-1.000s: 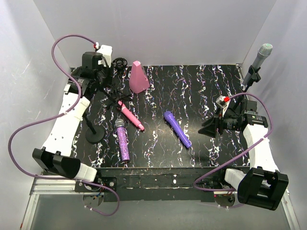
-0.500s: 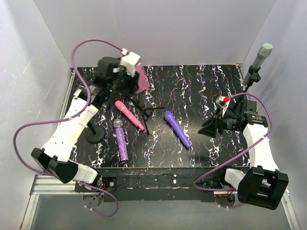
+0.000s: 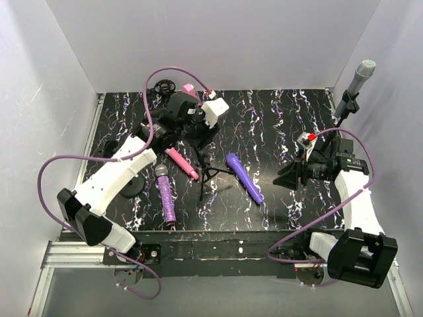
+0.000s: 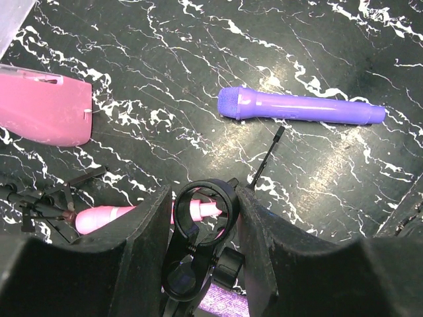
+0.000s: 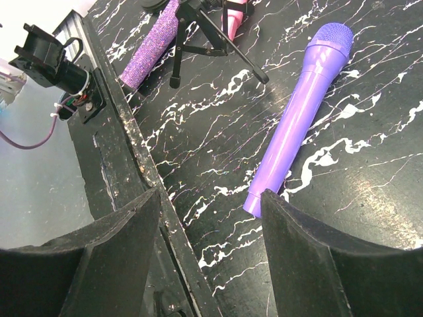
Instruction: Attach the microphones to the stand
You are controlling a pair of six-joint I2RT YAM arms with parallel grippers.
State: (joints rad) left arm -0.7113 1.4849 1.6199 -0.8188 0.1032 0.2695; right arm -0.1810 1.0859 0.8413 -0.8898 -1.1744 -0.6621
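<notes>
Left claw (image 4: 203,195) clamped on tripod stand (image 3: 201,181), right claw (image 5: 210,195) wide; risk: stand's dangling legs may knock the pink microphone (image 3: 180,162) at their 10 o'clock

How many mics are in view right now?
4. The silver-grey microphone is clipped on the stand at the far right. The pink microphone is partly under the left arm. The glittery purple microphone is front left, and the violet microphone lies at centre. None seems hidden.
</notes>
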